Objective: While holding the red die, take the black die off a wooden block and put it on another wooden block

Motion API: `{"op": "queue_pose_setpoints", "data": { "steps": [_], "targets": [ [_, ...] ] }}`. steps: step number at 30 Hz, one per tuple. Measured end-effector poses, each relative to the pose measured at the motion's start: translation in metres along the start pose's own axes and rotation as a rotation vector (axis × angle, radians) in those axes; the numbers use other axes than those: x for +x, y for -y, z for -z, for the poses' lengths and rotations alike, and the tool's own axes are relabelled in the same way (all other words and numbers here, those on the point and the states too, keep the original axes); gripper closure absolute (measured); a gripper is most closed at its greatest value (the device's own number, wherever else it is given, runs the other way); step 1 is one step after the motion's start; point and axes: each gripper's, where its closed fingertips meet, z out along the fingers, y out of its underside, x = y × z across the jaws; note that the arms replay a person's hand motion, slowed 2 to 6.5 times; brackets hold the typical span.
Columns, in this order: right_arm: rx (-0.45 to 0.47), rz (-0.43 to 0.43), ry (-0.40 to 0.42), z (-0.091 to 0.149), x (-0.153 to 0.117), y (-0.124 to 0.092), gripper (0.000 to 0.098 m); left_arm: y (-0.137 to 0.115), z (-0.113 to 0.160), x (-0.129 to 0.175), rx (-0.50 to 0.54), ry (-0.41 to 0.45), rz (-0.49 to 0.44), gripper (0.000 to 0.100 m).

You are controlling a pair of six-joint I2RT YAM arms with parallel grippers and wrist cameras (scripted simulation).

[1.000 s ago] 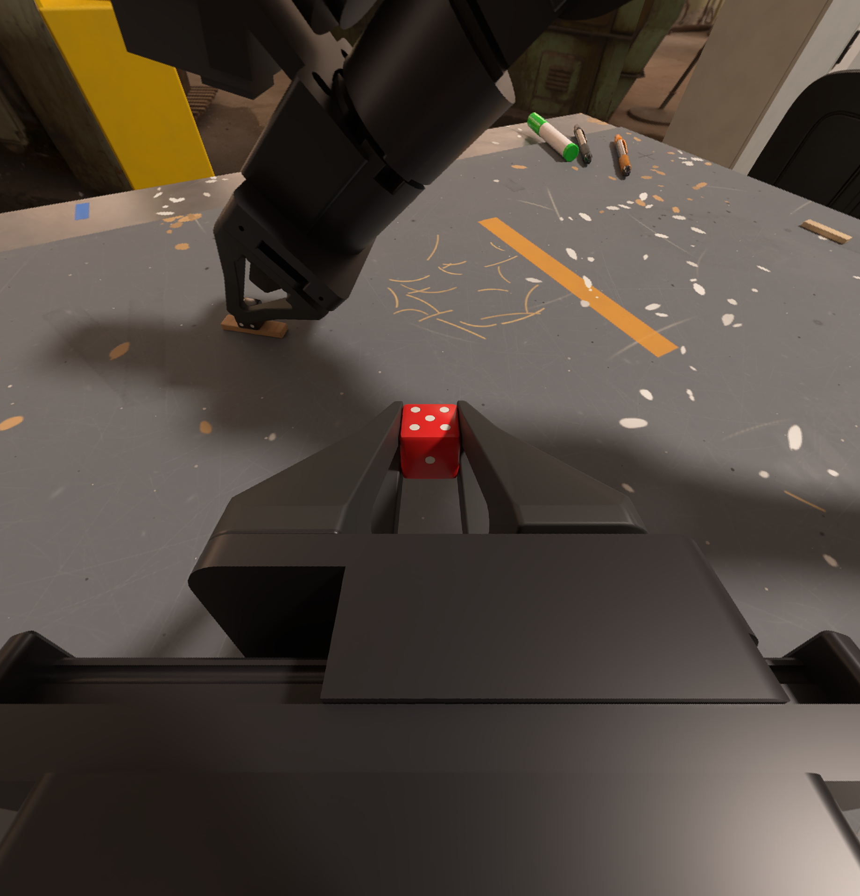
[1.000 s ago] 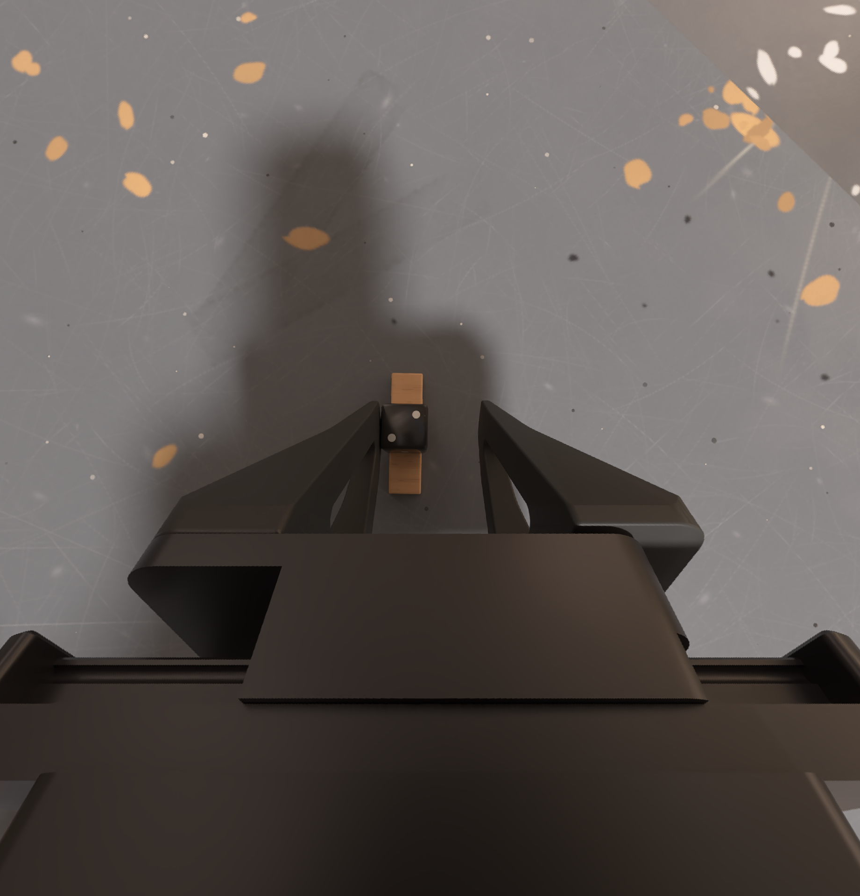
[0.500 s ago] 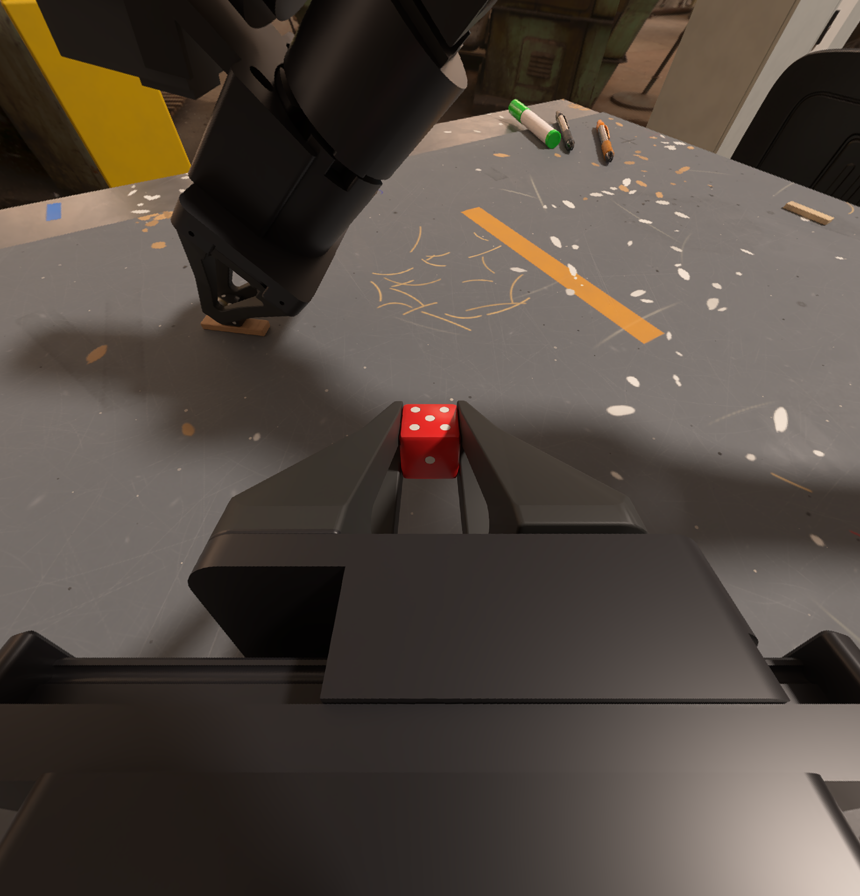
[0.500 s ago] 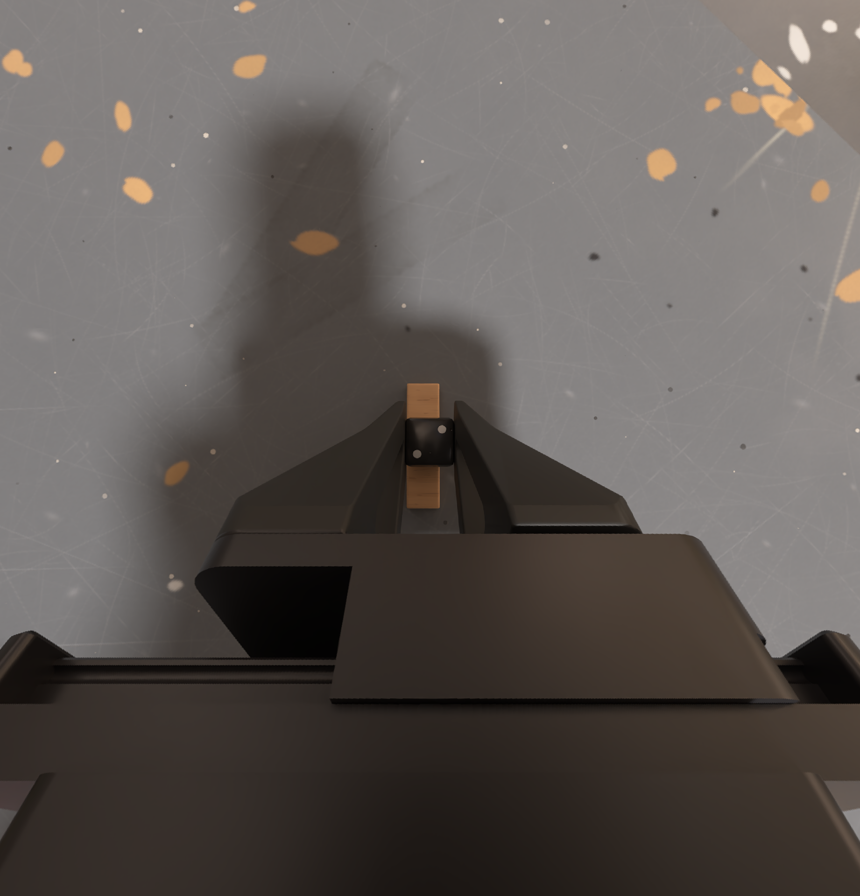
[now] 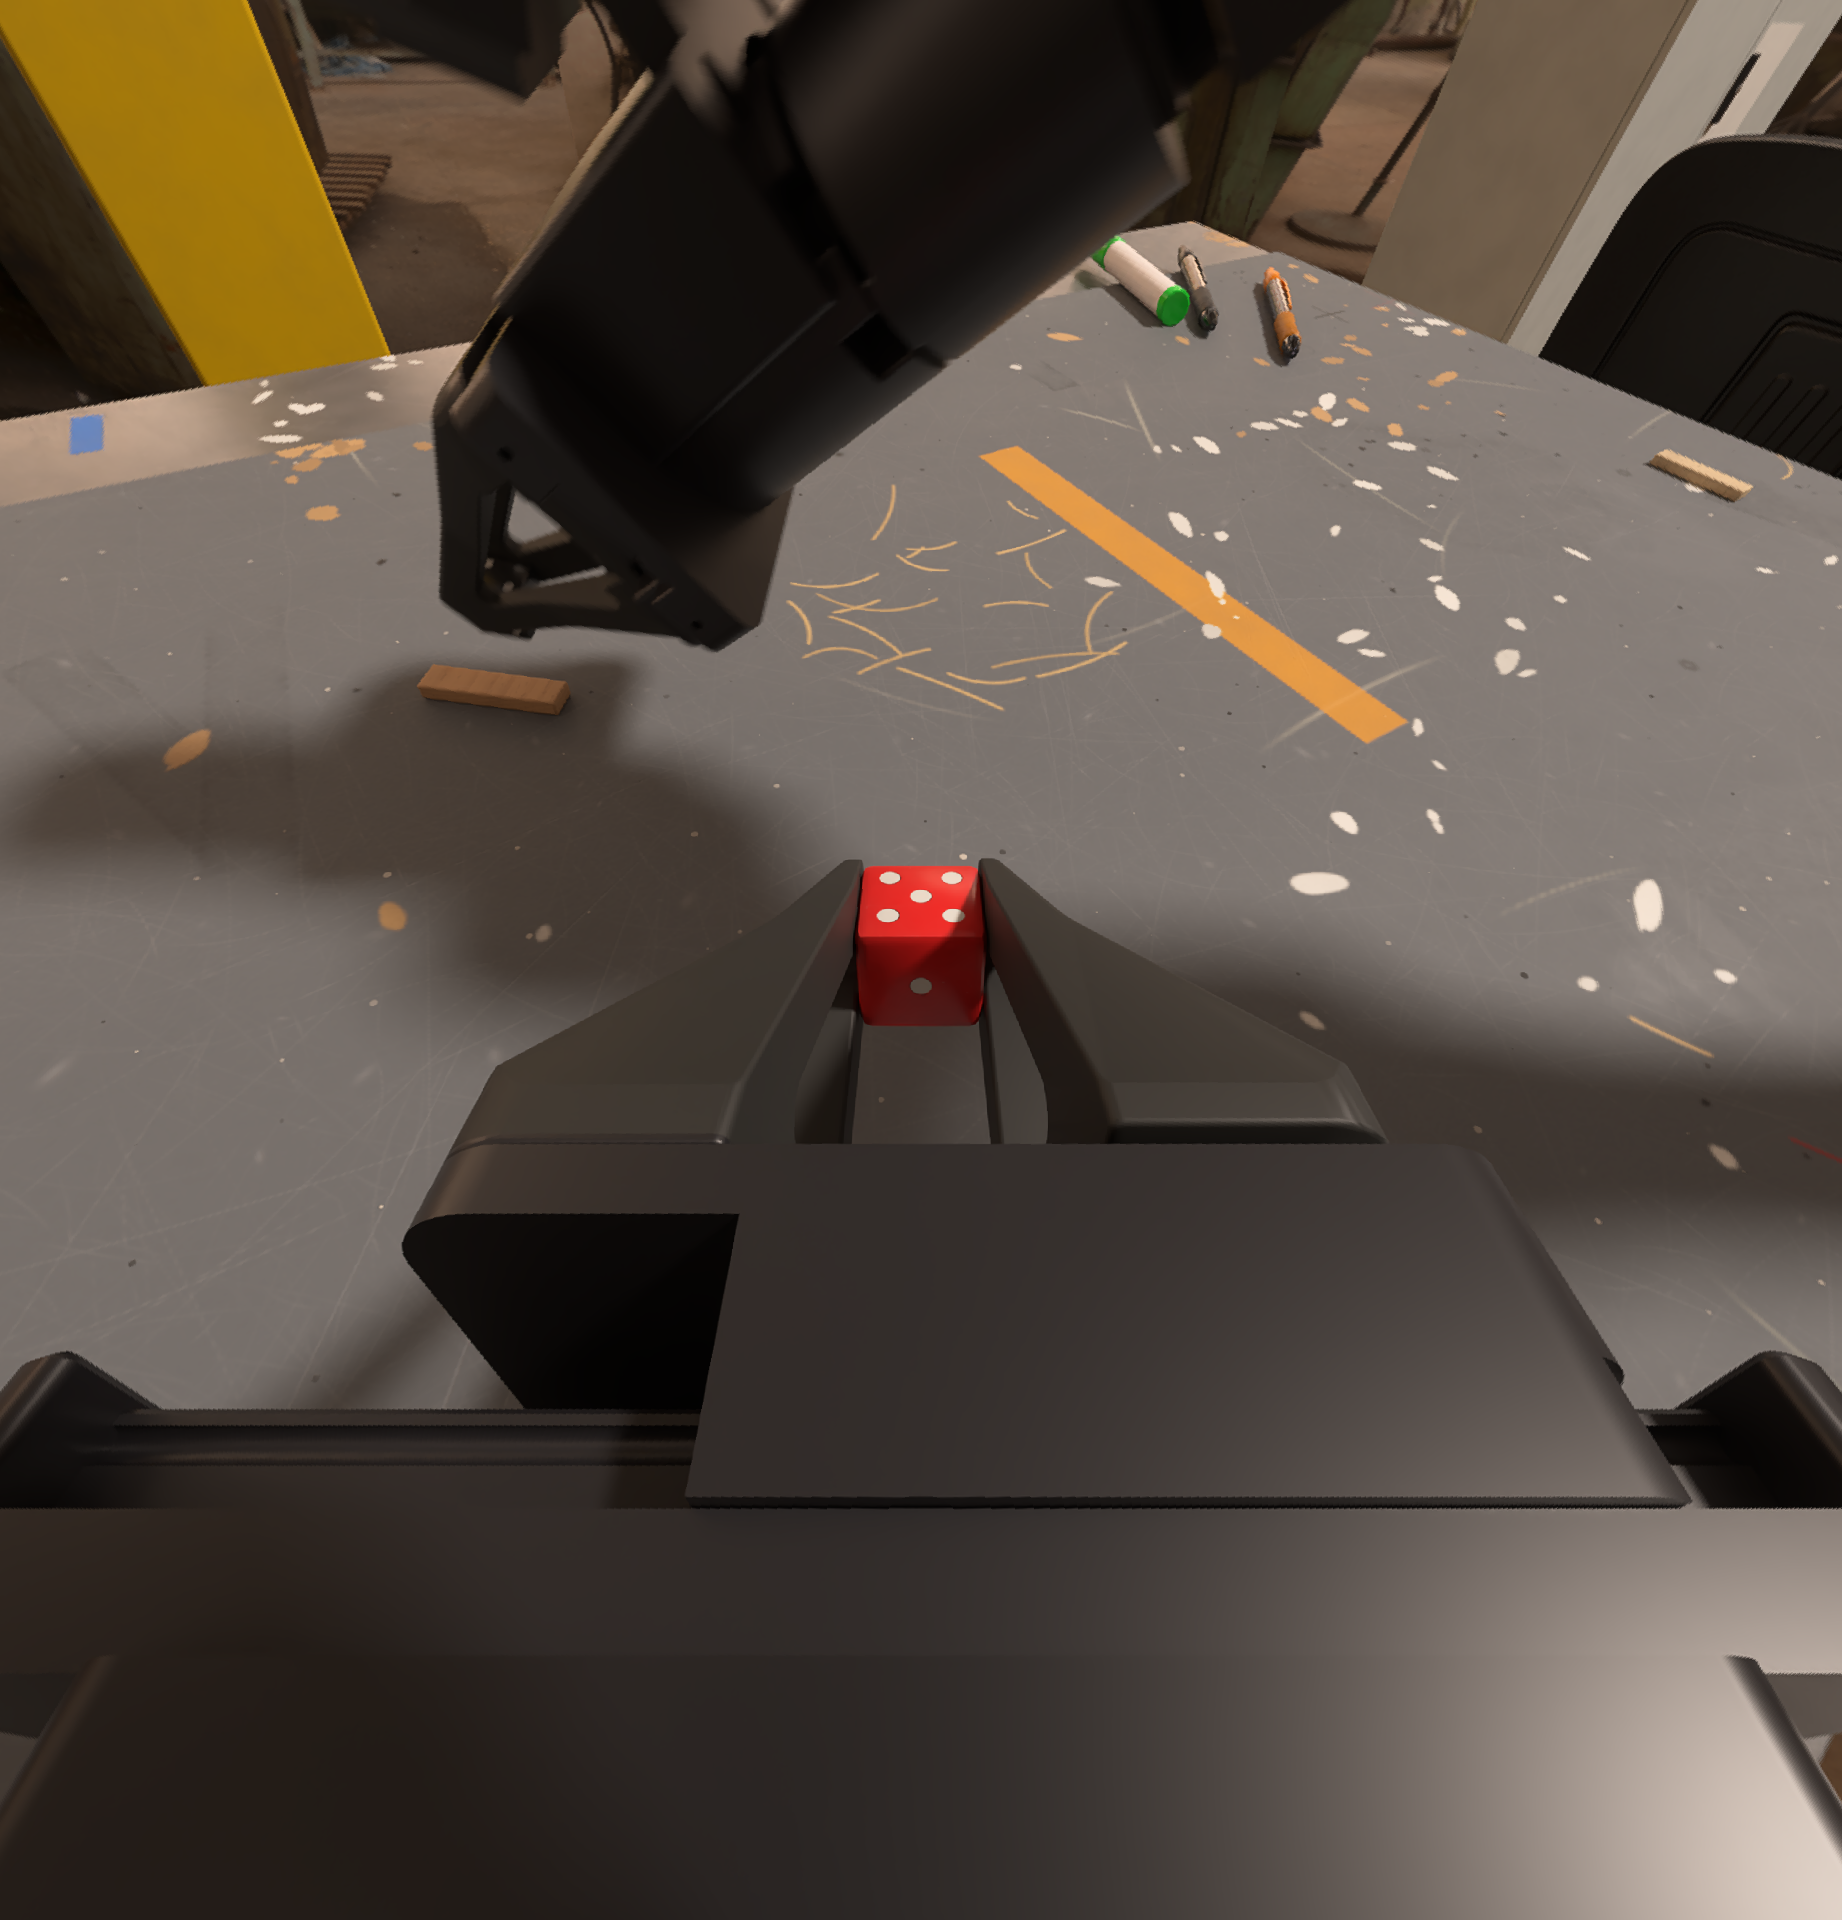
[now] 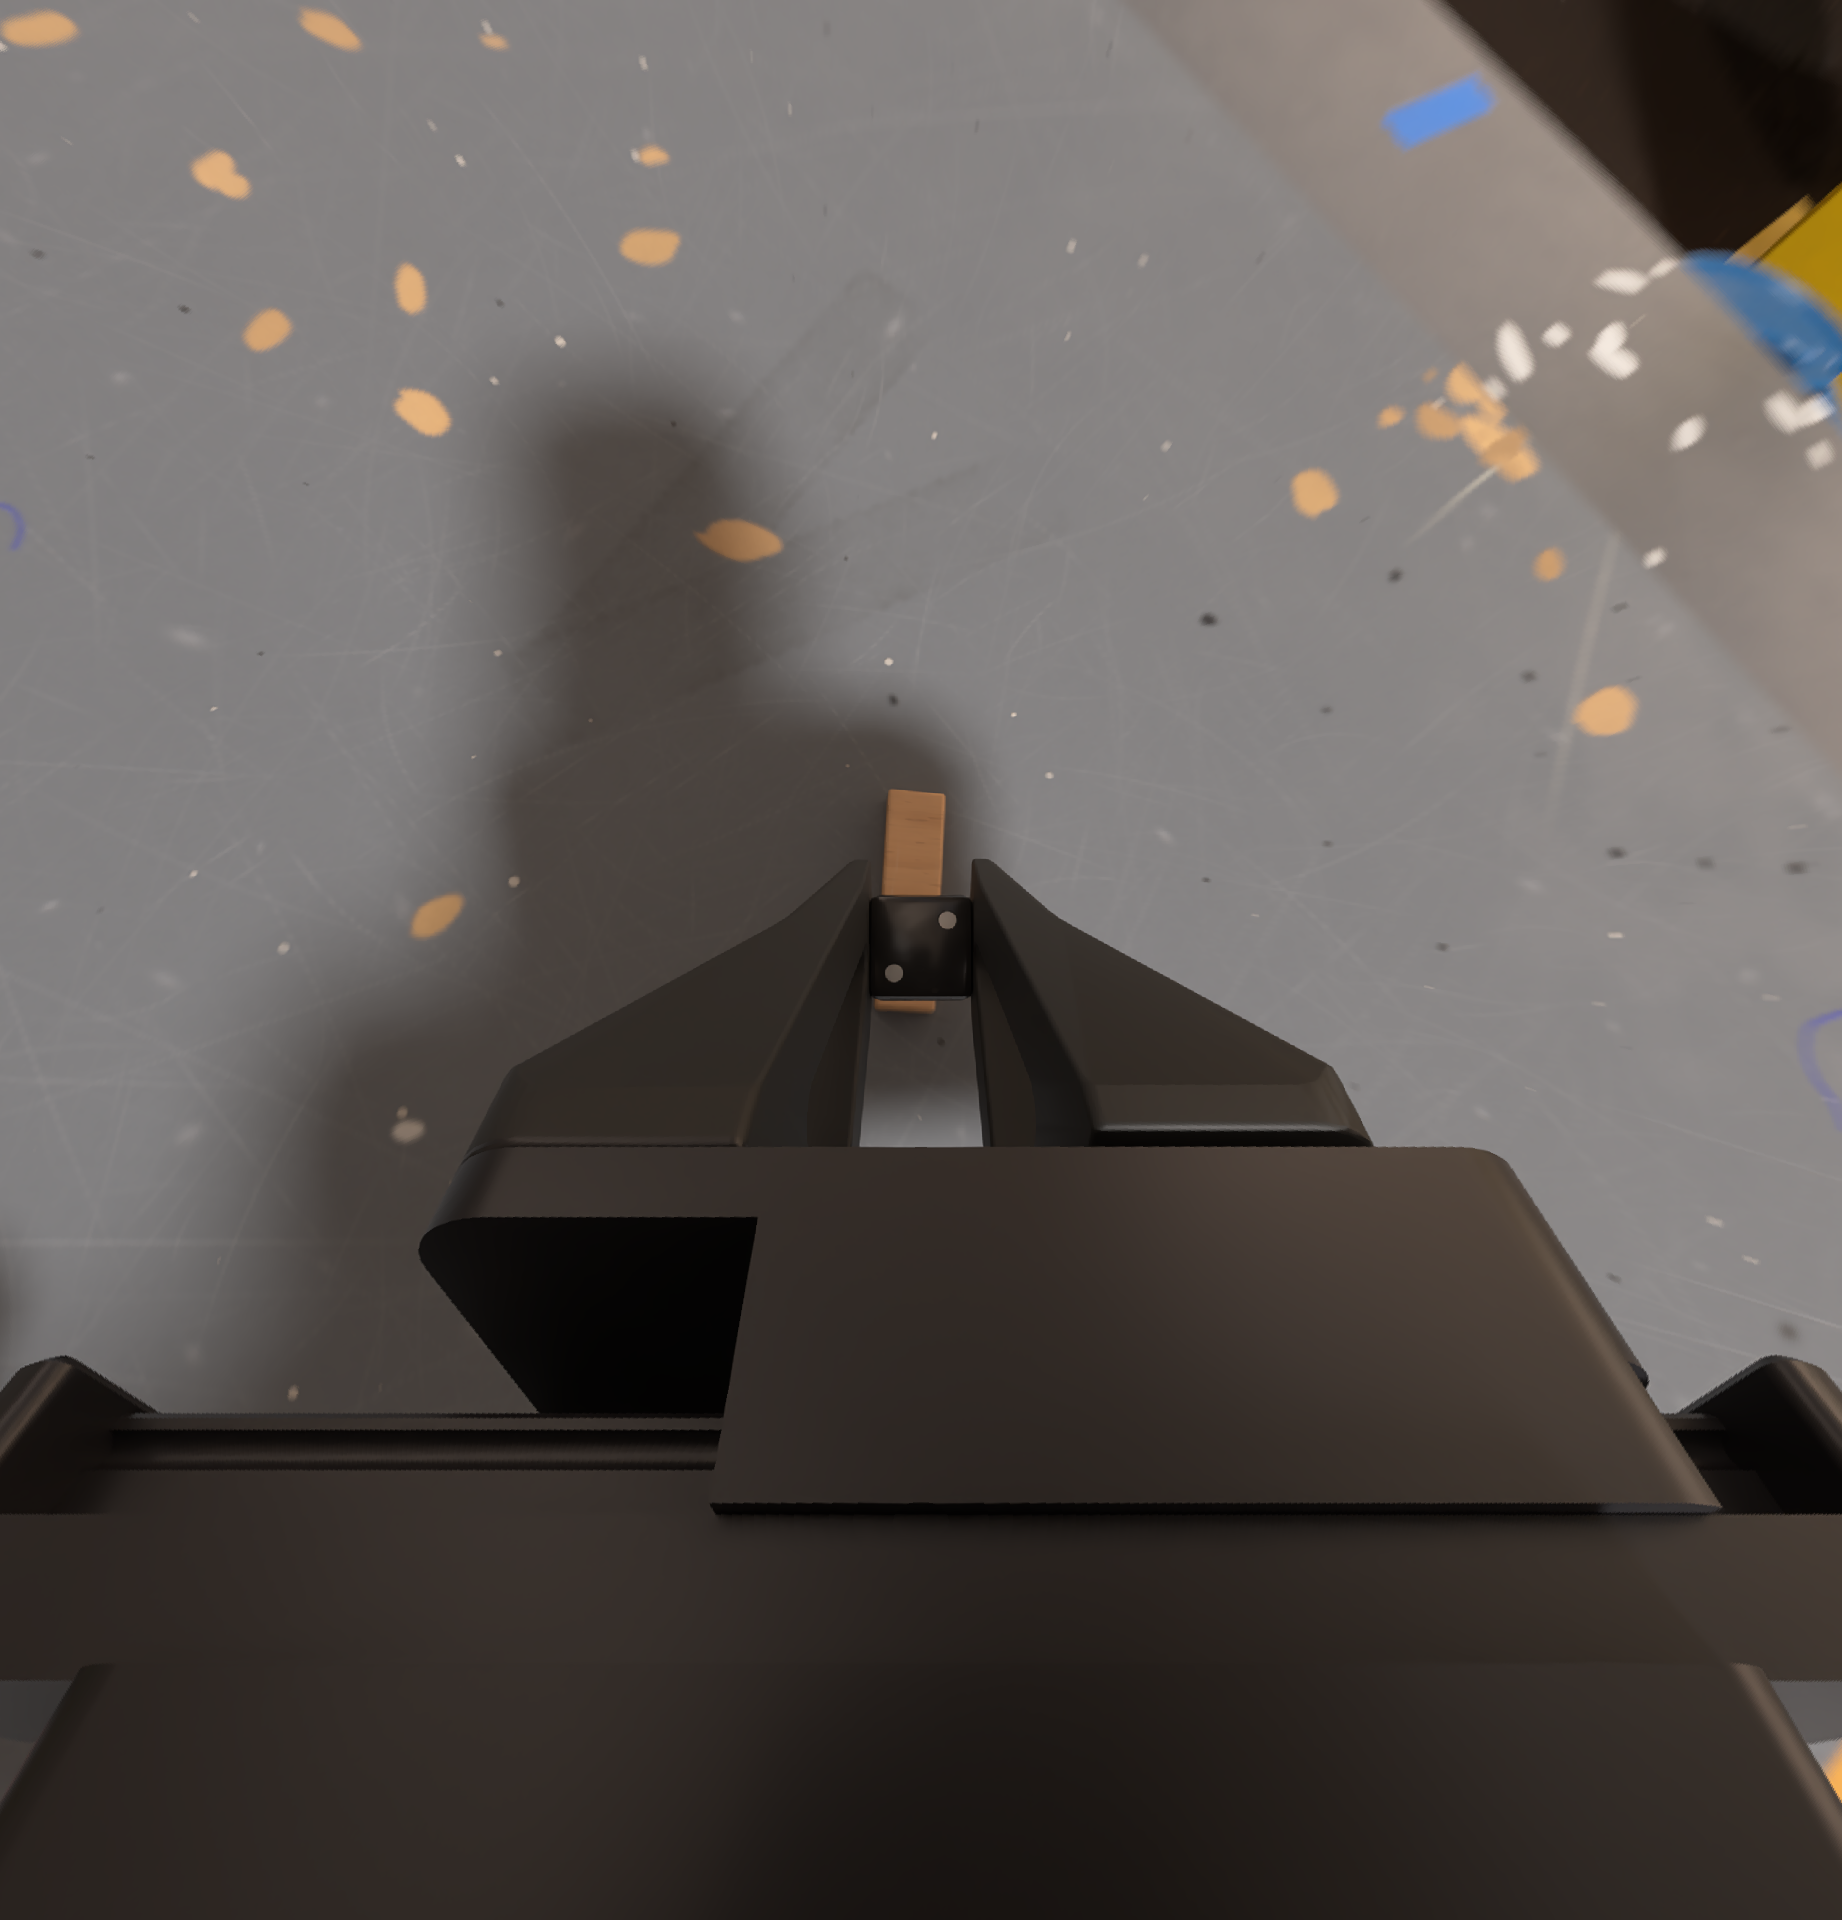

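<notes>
My left gripper (image 5: 920,883) is shut on the red die (image 5: 919,943) and holds it above the grey table. My right gripper (image 6: 919,894) is shut on the black die (image 6: 919,951), lifted above a wooden block (image 6: 915,854) that lies flat on the table below. In the left wrist view the right gripper (image 5: 522,613) hangs above that same wooden block (image 5: 493,688), clear of it; the black die is hidden there. A second wooden block (image 5: 1698,474) lies at the far right of the table.
Three markers (image 5: 1192,289) lie at the table's far edge. An orange tape strip (image 5: 1192,592) crosses the middle of the grey table (image 5: 273,1039). A yellow post (image 5: 184,177) stands beyond the far left edge, a black chair (image 5: 1748,312) at the far right.
My right gripper shut on the black die, then rose with it off the wooden block. My left gripper kept hold of the red die and its view shifted a little.
</notes>
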Motion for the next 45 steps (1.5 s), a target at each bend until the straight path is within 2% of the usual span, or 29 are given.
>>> {"op": "queue_pose_setpoints", "data": {
  "steps": [6, 11, 15, 22, 28, 35, 45],
  "targets": [
    [0.139, 0.092, -0.09, 0.054, 0.009, 0.014, 0.0821, 0.0, 0.0, -0.002, 0.001, -0.005, 0.026, 0.082],
    [0.227, 0.121, -0.173, 0.104, 0.016, 0.012, 0.0822, 0.004, 0.0, -0.006, 0.019, -0.002, 0.044, 0.082],
    [0.27, 0.117, -0.223, 0.138, 0.019, 0.0, 0.0822, 0.011, -0.001, -0.009, 0.054, 0.004, 0.047, 0.082],
    [0.308, 0.064, -0.313, 0.186, 0.027, -0.037, 0.0822, 0.02, -0.004, -0.015, 0.116, 0.03, 0.057, 0.082],
    [0.323, -0.026, -0.378, 0.212, 0.033, -0.073, 0.0822, 0.022, -0.01, -0.015, 0.137, 0.037, 0.063, 0.082],
    [0.342, -0.148, -0.419, 0.229, 0.039, -0.108, 0.0822, 0.028, -0.023, -0.009, 0.131, 0.028, 0.008, 0.082],
    [0.349, -0.233, -0.454, 0.24, 0.046, -0.136, 0.0822, 0.031, -0.039, -0.004, 0.136, -0.003, -0.01, 0.082]
  ]
}}
